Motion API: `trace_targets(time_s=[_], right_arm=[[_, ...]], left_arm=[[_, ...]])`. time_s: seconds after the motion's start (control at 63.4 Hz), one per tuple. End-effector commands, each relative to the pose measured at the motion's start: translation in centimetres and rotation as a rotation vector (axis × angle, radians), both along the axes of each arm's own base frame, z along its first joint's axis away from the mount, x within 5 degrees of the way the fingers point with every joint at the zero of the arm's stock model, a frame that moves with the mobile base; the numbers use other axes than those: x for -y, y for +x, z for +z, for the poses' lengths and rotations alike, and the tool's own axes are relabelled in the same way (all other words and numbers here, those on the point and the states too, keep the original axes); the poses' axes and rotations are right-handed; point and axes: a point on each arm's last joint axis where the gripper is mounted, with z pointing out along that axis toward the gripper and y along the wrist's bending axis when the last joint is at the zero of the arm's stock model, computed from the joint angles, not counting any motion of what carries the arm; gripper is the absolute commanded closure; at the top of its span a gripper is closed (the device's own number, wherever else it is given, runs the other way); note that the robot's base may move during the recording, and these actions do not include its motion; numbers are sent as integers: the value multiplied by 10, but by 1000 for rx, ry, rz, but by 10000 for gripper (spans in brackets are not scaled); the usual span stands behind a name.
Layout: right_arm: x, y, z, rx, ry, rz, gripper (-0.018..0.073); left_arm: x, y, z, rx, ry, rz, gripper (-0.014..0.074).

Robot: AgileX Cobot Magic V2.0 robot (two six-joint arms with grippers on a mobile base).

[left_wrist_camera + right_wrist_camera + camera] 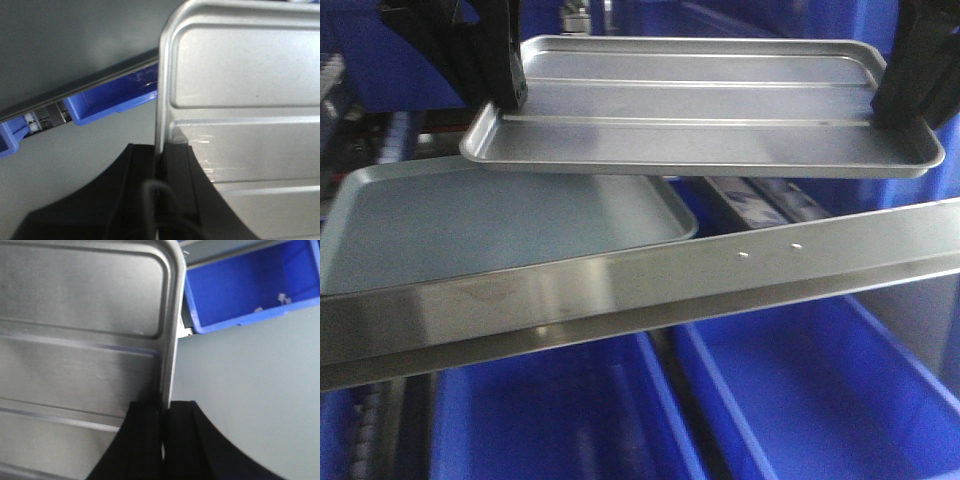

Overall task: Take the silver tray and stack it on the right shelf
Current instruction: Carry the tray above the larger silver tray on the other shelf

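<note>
The silver tray [700, 110], shiny with two long ridges, hangs level in the air above the shelf. My left gripper [510, 100] is shut on its left short rim, and my right gripper [892, 108] is shut on its right short rim. In the left wrist view the black fingers [177, 170] pinch the tray's [240, 125] rim. In the right wrist view the fingers [150, 425] pinch the other rim of the tray [85, 340]. The right shelf's shiny flat front bar [650, 285] runs across below and in front of the tray.
A larger, duller grey tray [490, 220] lies on the shelf, under the held tray's left part. Blue bins [800, 400] sit below the bar. More blue bins show behind in the wrist views [110, 100] [250, 285].
</note>
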Motion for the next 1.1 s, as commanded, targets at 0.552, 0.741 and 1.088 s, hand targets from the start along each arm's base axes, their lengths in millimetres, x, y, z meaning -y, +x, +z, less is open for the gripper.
trace_targets(time_s=[0.552,0.741,1.088], right_arm=[[5,0,19,91,-20,18,503],[5,0,19,91,-20,18,503],[5,0,19,91,-20,18,503]], left_arm=[[-10,-3,25,90,-14,4,689],[-10,-3,25,90,-14,4,689],[-10,-3,25,90,-14,4,689]])
